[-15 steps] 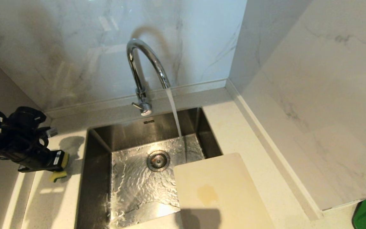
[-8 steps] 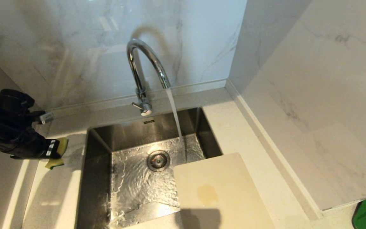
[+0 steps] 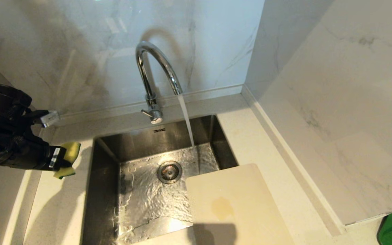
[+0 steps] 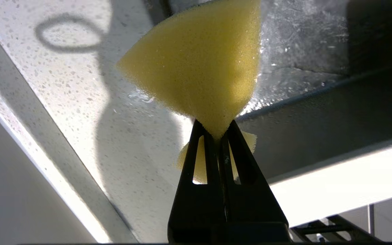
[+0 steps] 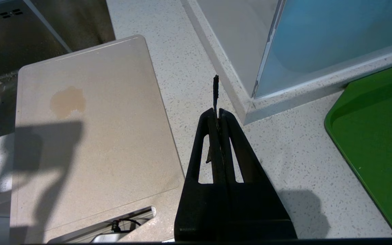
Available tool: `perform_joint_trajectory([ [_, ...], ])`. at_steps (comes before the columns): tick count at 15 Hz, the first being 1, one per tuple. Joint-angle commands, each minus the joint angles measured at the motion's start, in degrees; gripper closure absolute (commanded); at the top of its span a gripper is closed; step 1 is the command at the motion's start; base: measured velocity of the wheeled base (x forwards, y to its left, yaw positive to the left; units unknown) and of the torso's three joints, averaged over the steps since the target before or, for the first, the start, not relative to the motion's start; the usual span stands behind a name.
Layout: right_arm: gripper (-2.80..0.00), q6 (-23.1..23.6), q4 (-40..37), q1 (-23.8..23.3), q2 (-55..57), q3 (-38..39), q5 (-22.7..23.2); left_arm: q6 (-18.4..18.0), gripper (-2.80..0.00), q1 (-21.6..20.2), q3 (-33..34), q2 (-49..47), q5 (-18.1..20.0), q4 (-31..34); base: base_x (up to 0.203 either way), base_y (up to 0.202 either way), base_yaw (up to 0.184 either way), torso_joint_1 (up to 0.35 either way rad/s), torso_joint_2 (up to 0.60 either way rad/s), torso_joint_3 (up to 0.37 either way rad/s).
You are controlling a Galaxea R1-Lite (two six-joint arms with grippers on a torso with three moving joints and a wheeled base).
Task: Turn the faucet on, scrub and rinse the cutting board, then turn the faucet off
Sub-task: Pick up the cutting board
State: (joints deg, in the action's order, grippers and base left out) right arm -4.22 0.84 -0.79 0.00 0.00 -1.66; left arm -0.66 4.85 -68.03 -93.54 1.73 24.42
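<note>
Clamped hard on a yellow sponge (image 3: 69, 157), our left gripper (image 3: 59, 160) hangs at the left edge of the frame over the speckled white counter (image 3: 60, 204), beside the steel sink (image 3: 107, 149). We read no writing on its small white label. Our right gripper (image 5: 218, 114) is pressed shut, holding nothing. At upper centre the faucet (image 3: 153, 76) runs; the cutting board (image 3: 230, 204) bridges the sink's lower-right corner. Marble walls surround us.
</note>
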Motion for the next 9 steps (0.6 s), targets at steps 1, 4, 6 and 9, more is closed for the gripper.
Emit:
perform_joint_trajectory([
  [1,0.00,0.0,0.0,0.0,-0.1,0.1,0.0,0.0,0.00,1.3,1.1,3.4,-0.1,0.6,0.000,0.000,0.000,0.000,0.00,0.000],
  [4,0.00,0.0,0.0,0.0,-0.1,0.1,0.0,0.2,0.00,2.6,2.2,7.1,0.1,1.6,0.000,0.000,0.000,0.000,0.00,0.000],
  [6,0.00,0.0,0.0,0.0,-0.1,0.1,0.0,0.3,0.00,2.6,4.5,10.7,0.2,1.0,0.000,0.000,0.000,0.000,0.00,0.000],
  [9,0.00,-0.1,0.0,0.0,-0.1,0.1,0.0,0.0,0.00,2.6,10.3,17.8,0.1,-1.9,0.000,0.000,0.000,0.000,0.00,0.000],
])
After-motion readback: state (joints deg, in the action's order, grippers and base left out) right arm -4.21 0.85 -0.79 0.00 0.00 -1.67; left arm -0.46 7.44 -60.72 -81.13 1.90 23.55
